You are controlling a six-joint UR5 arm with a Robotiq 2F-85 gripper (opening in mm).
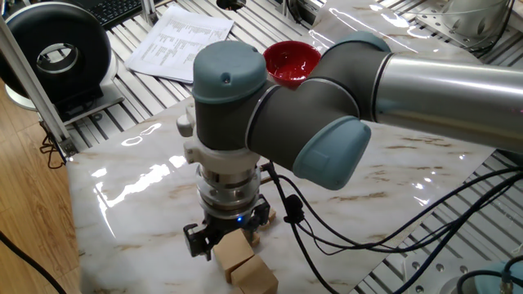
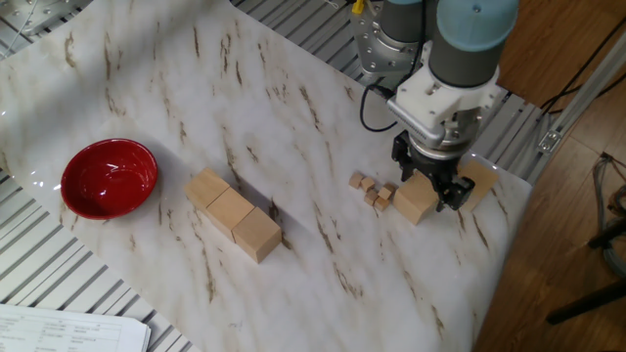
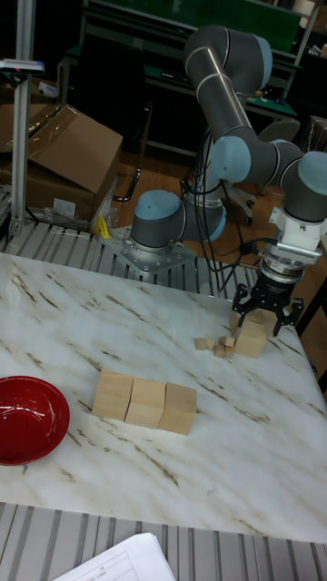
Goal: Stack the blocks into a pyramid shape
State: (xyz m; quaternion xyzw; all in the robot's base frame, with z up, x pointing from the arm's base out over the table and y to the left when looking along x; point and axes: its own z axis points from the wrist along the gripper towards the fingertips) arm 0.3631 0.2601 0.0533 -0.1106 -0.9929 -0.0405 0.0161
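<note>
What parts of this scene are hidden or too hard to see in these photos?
- Second loose block: the gripper covers much of it in the other fixed view.
- Row of three blocks: the arm hides it in one fixed view.
- Tiny cubes: mostly hidden in one fixed view.

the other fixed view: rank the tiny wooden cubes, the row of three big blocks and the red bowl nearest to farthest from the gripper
1. The tiny wooden cubes, just to the picture's left of the gripper, by the block under it.
2. The row of three blocks, mid-table, further to the picture's left.
3. The red bowl, farthest, near the table's left edge in the picture.
</note>
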